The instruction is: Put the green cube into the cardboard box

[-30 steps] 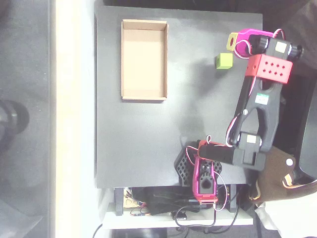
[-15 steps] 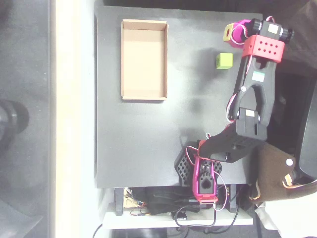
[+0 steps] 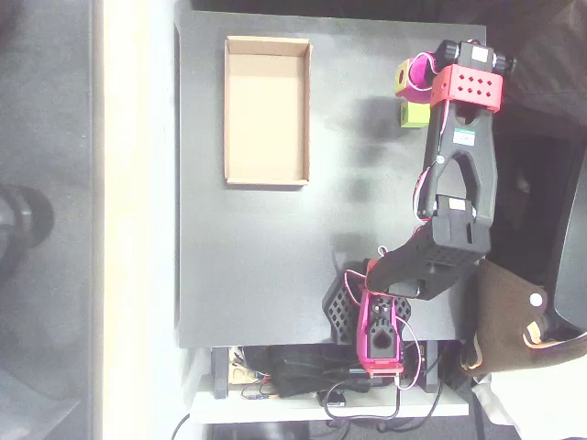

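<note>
Black table [image 3: 257,266]: cardboard box [image 3: 267,110] empty; green cube [image 3: 413,114] ungrasped beside gripper [image 3: 410,76] (jaw opening indiscernible).

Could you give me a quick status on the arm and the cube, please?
Hand just above the cube in the overhead view, grip state unclear. Cube on the table, outside the box. Path to box open.

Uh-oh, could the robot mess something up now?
Maybe. The magenta hand hangs just above the small lime-green cube in the overhead view, and part of the cube is hidden by the arm. It might bump the cube sideways instead of grabbing it. The shallow tan cardboard box sits far off to the left, so the cube could drop on the way.
</note>
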Robot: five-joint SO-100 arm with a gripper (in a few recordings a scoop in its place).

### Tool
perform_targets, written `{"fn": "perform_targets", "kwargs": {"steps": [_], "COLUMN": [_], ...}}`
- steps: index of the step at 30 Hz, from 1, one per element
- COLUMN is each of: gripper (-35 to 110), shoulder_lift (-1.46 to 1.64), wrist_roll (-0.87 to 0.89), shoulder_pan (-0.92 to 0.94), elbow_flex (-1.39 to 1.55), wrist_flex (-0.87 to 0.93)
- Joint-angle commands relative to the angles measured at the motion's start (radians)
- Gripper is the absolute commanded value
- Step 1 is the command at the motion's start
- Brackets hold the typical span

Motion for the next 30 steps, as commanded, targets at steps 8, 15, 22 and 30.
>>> {"fn": "perform_targets", "kwargs": {"steps": [8,15,22,30], "gripper": [38,38,38,38], "shoulder_lift": [0.012,-0.02,-0.048,-0.1], "wrist_roll": [0.012,0.005,0.003,0.002], "shoulder_pan": [0.009,0.008,0.009,0.014], "elbow_flex": [0.038,0.063,0.061,0.049], "wrist_flex": [0.015,0.009,0.006,0.006]}}
